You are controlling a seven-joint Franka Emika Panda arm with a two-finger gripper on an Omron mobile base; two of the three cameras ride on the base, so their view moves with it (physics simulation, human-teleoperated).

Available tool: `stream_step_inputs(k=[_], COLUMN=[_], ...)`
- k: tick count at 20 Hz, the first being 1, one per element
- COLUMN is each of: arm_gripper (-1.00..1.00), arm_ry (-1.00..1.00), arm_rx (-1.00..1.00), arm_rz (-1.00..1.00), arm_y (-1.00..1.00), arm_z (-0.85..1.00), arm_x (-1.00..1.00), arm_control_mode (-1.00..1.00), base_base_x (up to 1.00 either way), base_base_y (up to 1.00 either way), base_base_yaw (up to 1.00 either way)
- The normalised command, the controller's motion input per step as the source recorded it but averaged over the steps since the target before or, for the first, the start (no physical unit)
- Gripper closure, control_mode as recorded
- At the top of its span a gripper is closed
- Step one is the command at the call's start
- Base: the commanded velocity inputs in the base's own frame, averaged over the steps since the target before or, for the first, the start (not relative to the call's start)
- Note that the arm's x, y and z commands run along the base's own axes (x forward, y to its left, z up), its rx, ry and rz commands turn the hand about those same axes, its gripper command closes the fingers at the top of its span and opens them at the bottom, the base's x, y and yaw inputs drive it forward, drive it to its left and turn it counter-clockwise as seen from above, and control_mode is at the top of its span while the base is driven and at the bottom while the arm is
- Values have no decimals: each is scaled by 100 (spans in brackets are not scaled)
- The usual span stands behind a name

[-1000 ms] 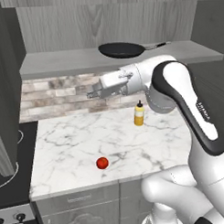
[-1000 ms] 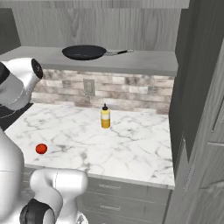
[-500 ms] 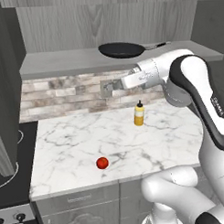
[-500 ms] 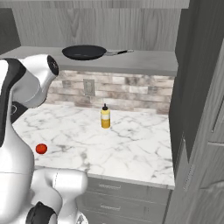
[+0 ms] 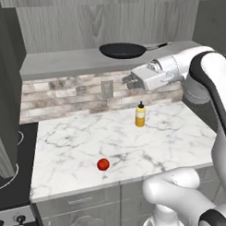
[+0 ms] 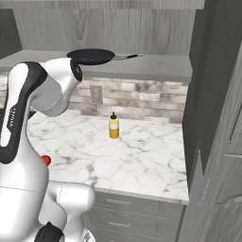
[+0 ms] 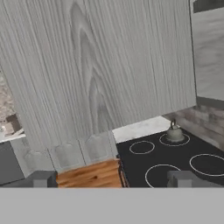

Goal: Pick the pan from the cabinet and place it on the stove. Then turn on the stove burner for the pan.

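**Entry: pan on open cabinet shelf, gripper unloaded in front of the shelf — risks noted**

Item. The pan (image 5: 123, 50) lay flat on the cabinet shelf (image 5: 62, 63), its thin handle (image 5: 156, 46) pointing toward the robot's right. In the right base view the pan (image 6: 91, 56) sat close to the shelf's front edge.

Gripper. The gripper (image 5: 128, 80) hung out in front of the shelf, fingers spread wide and holding nothing. Its two tips (image 7: 43, 178) framed the stove (image 7: 175, 162) and a small kettle (image 7: 174, 132) on a rear ring.

Surroundings. A yellow bottle (image 5: 140, 115) stood by the backsplash and a red tomato (image 5: 103, 164) lay near the counter's front edge, both well apart from the hand.

Hazards, as judged:
- The hand sat in front of the shelf, with free space above it.
- The pan's rim is low and wide, so a grip on it could slip; the thin handle is the safer hold, though a pan held there could tilt or twist.
- A nudge while approaching could push the pan off the front edge.
- The kettle occupied one ring, so that burner was unfit for placing the pan.
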Motion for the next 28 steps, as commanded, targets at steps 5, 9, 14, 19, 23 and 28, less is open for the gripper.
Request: stream_step_inputs(k=[5,9,14,19,23,28], arm_gripper=[-100,-100,-100,-100,-100,-100], arm_ry=[-16,-13,-12,-9,-4,-1], arm_rx=[-2,-3,-6,-7,-3,0], arm_rz=[-2,-4,-5,-6,-4,-3], arm_y=[-46,-41,-38,-37,-45,-48], arm_z=[4,9,21,17,1,0], arm_x=[9,12,16,17,21,23], arm_control_mode=[-100,-100,-100,-100,-100,-100], base_base_x=[0,0,0,0,0,0], base_base_y=[0,0,0,0,0,0], base_base_yaw=[0,0,0,0,0,0])
